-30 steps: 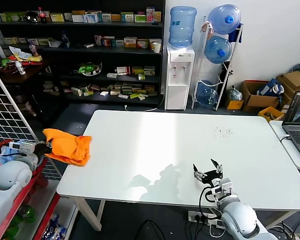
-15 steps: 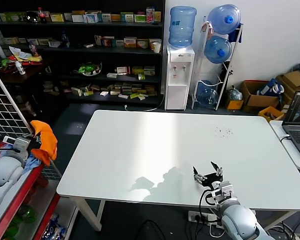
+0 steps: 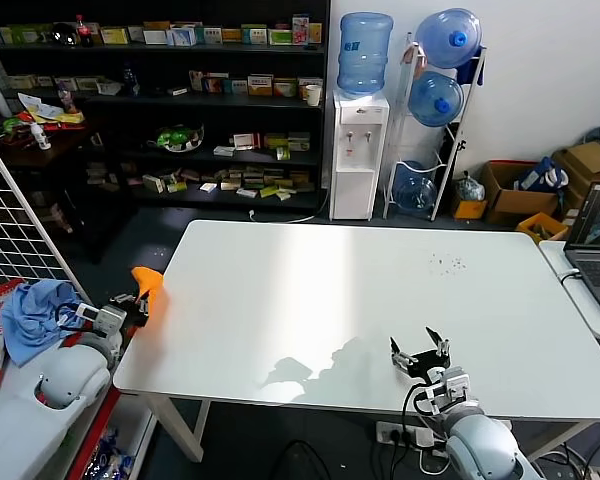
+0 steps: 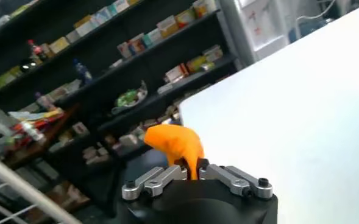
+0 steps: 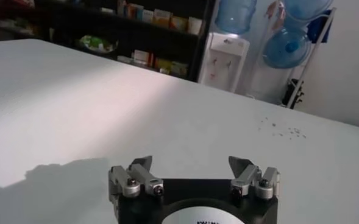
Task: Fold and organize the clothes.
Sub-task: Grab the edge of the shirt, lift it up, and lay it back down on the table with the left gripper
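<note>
One white bench [image 3: 310, 300], bare across its top. One light blue cloth [image 3: 35, 312] heaped off the bench's left edge, beside the left arm. One orange T-shirt [image 3: 148, 288], bunched small, hanging just off the bench's left edge rather than lying on it. Two grippers: left gripper [image 4: 194, 172] beside that left edge, jaws pinched nearly closed on a fold of the T-shirt; right gripper [image 3: 421, 353] low over the bench's near right part, jaws spread wide, holding nothing.

Likely trouble: only a thin fold pinched, so soft fabric liable to slip free and drop to the floor beside the bench. Also a risk of the hanging cloth catching on the bench edge when swung over, landing crumpled rather than flat and hard to fold.
</note>
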Controlling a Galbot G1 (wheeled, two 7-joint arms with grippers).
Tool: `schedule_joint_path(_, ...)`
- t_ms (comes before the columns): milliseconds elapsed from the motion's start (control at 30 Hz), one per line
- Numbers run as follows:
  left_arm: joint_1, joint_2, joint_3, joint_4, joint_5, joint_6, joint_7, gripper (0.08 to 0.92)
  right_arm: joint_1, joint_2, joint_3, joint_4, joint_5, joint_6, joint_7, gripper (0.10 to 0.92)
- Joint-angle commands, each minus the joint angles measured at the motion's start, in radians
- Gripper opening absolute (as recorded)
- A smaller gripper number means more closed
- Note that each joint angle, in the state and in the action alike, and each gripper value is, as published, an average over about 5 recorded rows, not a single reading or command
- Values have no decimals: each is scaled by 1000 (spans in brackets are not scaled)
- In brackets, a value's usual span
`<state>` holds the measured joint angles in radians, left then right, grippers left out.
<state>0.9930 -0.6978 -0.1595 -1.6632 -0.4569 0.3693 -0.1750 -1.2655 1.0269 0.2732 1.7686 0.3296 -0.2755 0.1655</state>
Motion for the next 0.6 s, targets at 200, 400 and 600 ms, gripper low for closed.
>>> schedule_joint_path(200, 2, -276, 170, -136, 4, 29, -61, 152, 0, -1, 8, -9, -4, 0, 6, 823)
schedule_joint_path(400, -10, -396, 251, -90, 4, 29, -90, 152, -7, -3, 25, -13, -7, 4, 6, 823)
schedule_joint_path(600, -23, -535, 319, -56, 2, 20, -115, 152, -20, -9, 49, -11, -6, 6, 6, 823)
